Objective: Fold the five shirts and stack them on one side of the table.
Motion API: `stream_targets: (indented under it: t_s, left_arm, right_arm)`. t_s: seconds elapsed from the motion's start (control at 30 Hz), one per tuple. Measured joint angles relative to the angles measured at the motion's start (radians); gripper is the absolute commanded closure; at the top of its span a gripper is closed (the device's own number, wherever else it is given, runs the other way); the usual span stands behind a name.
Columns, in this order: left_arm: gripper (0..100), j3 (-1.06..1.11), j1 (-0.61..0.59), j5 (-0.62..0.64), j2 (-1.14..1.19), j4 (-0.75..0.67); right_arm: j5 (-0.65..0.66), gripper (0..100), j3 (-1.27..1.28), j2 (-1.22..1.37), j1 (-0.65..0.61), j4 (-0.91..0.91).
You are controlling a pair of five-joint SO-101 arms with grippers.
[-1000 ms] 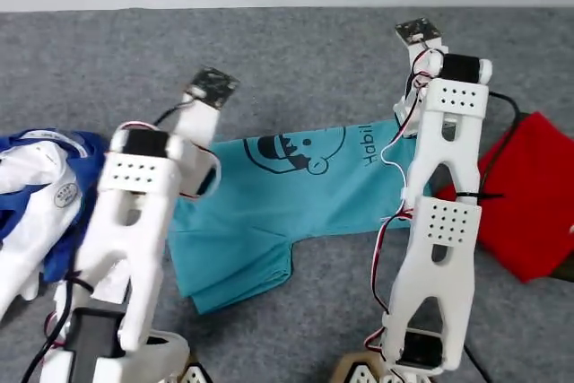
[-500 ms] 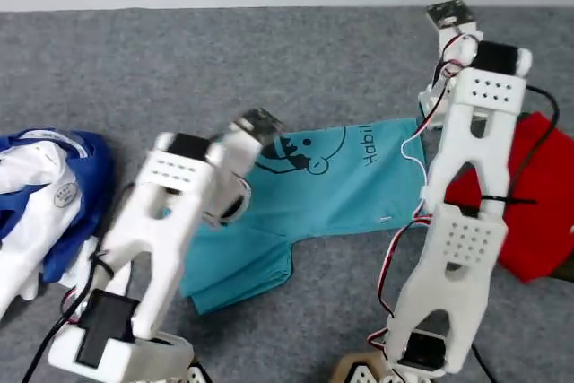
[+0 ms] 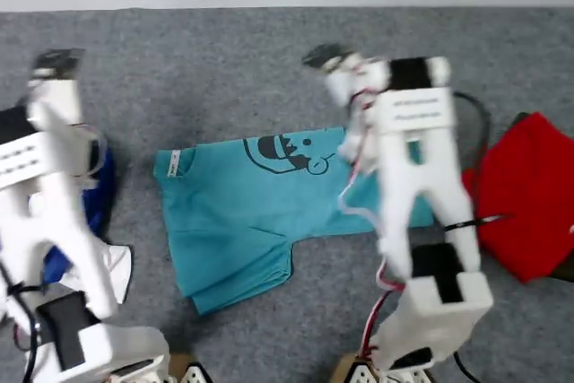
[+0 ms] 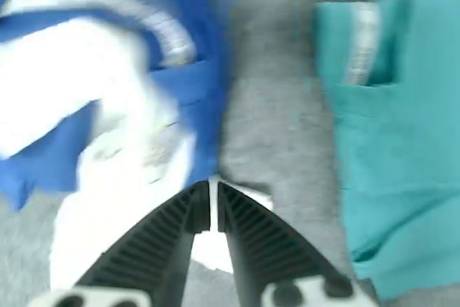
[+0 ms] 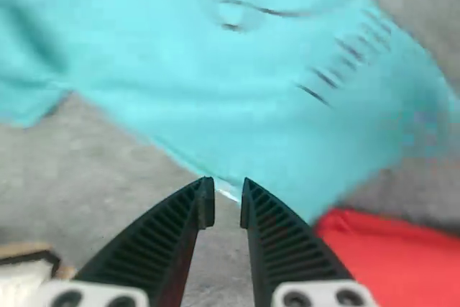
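left arm (image 3: 45, 186) farther left, grey table (image 3: 224, 69)

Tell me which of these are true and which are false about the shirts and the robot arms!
1. The teal shirt lies between the red shirt and the blue shirt. True.
2. The red shirt is stacked on top of the teal shirt. False: it lies beside it on the table, on the right arm's side.
3. The teal shirt has a cartoon drawing on it. True.
4. The left tool is gripping the blue shirt. False: it hangs above the blue shirt and the white shirt, shut and holding nothing.
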Motion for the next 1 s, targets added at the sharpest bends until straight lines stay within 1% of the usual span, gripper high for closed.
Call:
stream_targets:
  t_s: [0.07,0.17,0.27,0.33,0.63,1.0]
  left_arm:
    - [97,-0.002,-0.08,0.0,0.0,0.0]
    - [96,-0.002,-0.172,0.0,0.0,0.0]
    - [96,-0.002,-0.235,0.0,0.0,0.0]
    - [96,-0.002,-0.261,0.0,0.0,0.0]
    - [97,-0.002,-0.278,-0.038,0.0,-0.003]
    - [97,-0.002,-0.278,-0.041,0.0,-0.011]
  right_arm:
    - [0.002,91.5,0.054,-0.011,-0.107,0.0]
    - [0.002,86.9,0.089,-0.011,-0.241,0.0]
    - [-0.02,85.3,0.089,0.029,-0.347,0.0]
    - [-0.051,85.3,0.089,0.077,-0.391,-0.006]
    - [-0.152,85.4,0.075,0.213,-0.546,-0.043]
    - [-0.222,85.4,-0.187,0.45,-0.568,-0.041]
